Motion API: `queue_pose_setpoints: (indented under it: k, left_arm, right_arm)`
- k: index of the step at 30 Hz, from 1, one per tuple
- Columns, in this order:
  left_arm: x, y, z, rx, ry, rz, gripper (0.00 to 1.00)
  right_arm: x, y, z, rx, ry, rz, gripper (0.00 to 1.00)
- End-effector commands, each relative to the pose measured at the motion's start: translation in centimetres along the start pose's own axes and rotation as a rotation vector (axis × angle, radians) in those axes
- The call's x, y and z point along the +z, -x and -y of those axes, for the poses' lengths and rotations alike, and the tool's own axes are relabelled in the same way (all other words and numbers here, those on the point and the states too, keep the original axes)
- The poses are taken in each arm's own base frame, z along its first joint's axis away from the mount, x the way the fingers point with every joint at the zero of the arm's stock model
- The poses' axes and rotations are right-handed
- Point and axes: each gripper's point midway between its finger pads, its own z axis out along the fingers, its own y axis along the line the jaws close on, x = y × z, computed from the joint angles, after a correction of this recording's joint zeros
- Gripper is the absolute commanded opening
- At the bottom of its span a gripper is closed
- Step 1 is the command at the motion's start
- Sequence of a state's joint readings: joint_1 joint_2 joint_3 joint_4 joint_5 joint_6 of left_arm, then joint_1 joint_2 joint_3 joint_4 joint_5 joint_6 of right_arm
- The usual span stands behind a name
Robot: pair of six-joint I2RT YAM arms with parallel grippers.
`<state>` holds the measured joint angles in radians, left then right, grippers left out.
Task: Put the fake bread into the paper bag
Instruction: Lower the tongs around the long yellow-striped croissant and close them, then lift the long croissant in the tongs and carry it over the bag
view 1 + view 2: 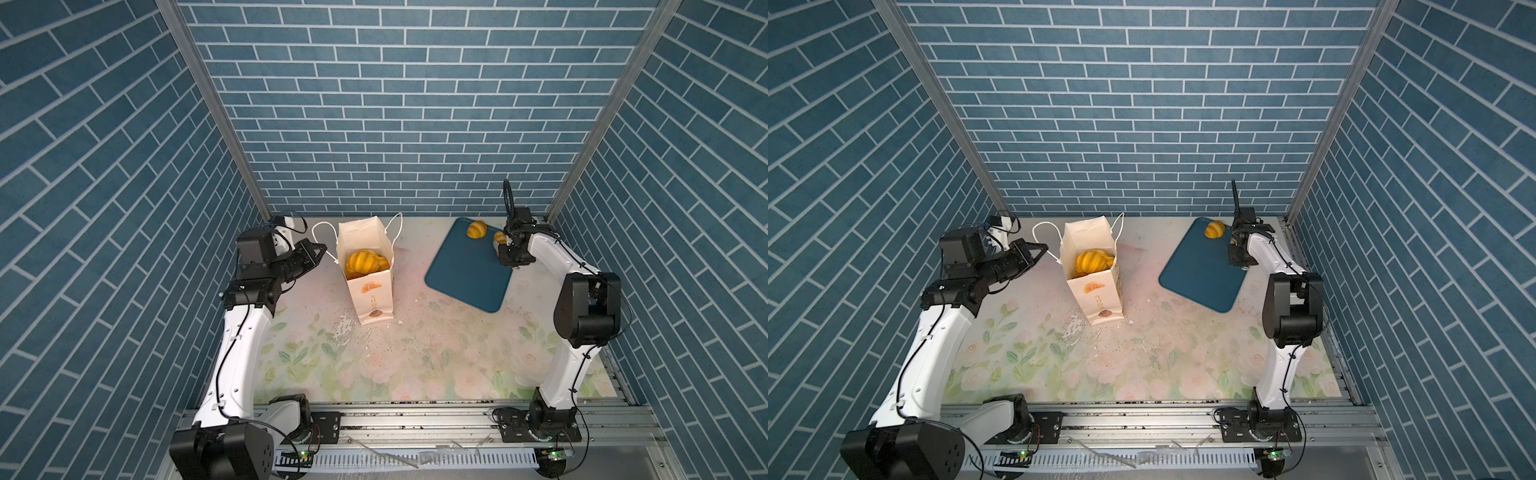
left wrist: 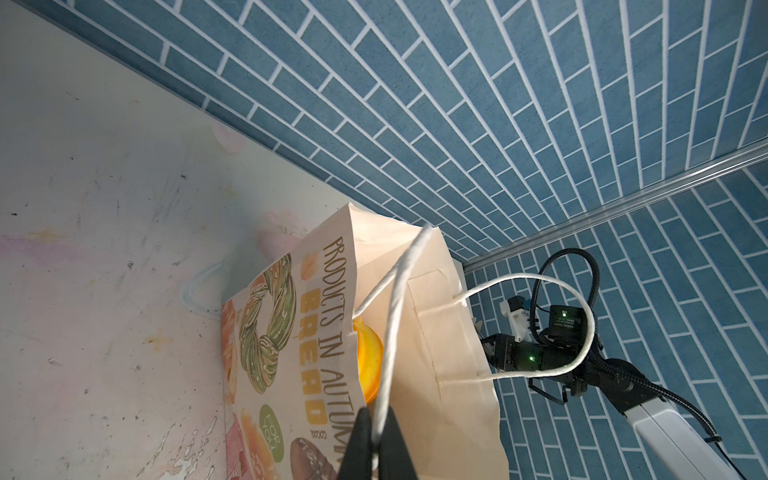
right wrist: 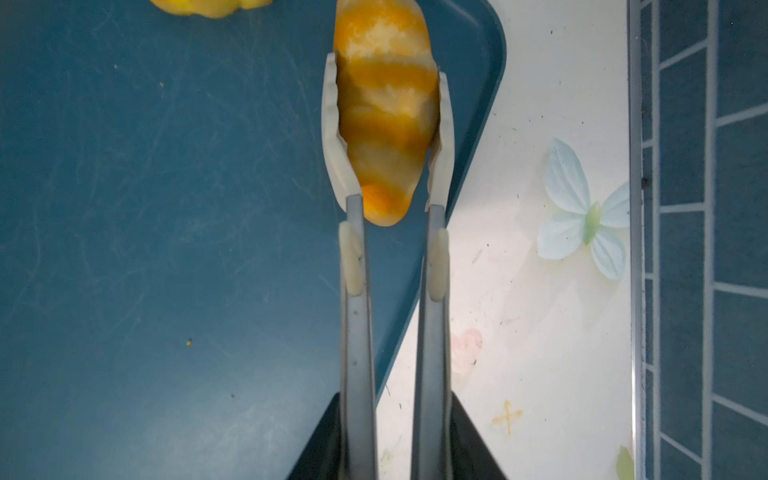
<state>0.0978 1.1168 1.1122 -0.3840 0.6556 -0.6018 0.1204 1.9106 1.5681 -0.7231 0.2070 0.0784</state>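
Right gripper (image 3: 397, 440) is clamped on metal tongs (image 3: 353, 332). Their pale scalloped tips (image 3: 332, 137) are closed on a glossy striped croissant (image 3: 386, 112), long axis in line with the tongs, at the edge of the blue tray (image 3: 166, 208). Paper bag (image 1: 370, 295) is stood left of the tray in both top views, mouth up, with its cord handle (image 2: 395, 316) pinched by the left gripper (image 2: 376, 453).

The flower-printed table (image 1: 436, 353) carries the upright paper bag (image 1: 371, 297) left of centre toward the far edge, a dark blue tray (image 1: 465, 278) at the far right, and white flakes (image 1: 399, 322) scattered near the bag's base.
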Motion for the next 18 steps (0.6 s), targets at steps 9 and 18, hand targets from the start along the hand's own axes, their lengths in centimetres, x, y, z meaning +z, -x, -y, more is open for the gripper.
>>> queue_pose_setpoints:
  k: [9, 18]
  left_arm:
    - [-1.0, 0.6, 1.6, 0.043, -0.042, 0.03, 0.08]
    - [-1.6, -0.2, 1.6, 0.037, -0.045, 0.024, 0.08]
  right_arm:
    - [-8.1, -3.1, -0.9, -0.002, 0.023, 0.103, 0.34]
    - [-14.6, -4.7, -3.3, -0.057, 0.089, 0.186, 0.32]
